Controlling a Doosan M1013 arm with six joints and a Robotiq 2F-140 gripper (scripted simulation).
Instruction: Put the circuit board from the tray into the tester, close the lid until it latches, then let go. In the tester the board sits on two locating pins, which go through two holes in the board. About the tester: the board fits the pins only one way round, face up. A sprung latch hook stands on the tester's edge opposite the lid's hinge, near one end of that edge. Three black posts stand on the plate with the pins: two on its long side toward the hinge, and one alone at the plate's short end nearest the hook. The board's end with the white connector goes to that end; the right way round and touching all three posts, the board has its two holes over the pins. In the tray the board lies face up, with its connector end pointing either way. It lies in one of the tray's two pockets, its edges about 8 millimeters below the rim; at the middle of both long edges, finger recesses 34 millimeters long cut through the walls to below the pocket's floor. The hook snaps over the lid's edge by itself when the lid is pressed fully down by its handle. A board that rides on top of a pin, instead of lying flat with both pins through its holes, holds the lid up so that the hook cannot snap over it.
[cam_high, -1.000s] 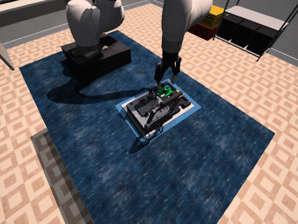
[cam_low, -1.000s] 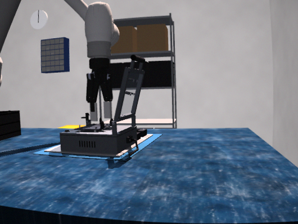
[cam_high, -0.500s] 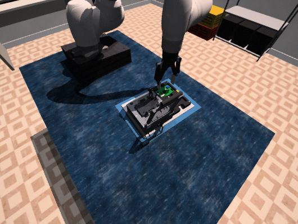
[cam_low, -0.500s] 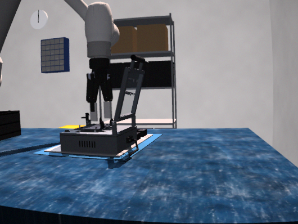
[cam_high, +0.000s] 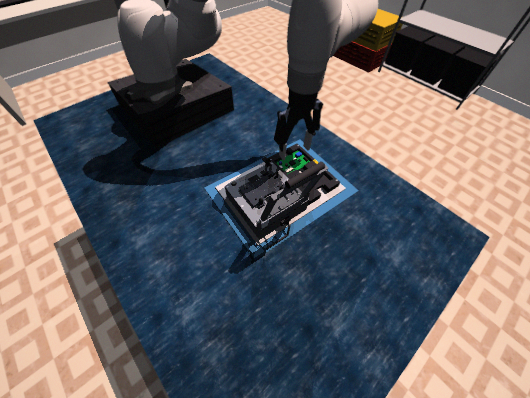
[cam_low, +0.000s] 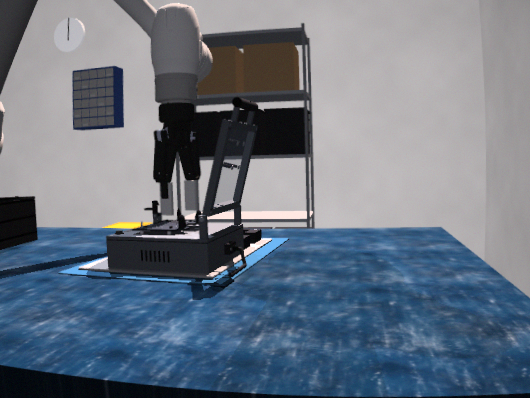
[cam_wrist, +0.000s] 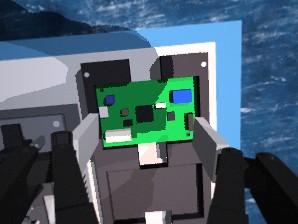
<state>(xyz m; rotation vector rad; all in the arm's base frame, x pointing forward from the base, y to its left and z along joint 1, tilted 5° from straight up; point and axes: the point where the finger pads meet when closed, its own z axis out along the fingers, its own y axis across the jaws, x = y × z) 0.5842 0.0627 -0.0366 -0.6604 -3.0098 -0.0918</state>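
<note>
The gripper (cam_high: 296, 146) (cam_low: 179, 197) (cam_wrist: 146, 129), partly open and holding nothing, hangs over a blue table (cam_high: 320, 280) (cam_low: 300, 320) (cam_wrist: 270, 65) before a pale-walled room's metal shelf rack (cam_low: 309, 125).

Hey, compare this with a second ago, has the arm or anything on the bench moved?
I see no visible change. The gripper stays open above the tray, with nothing taken hold of or let go. The circuit board still lies in its pocket, and the lid still stands up.
</note>
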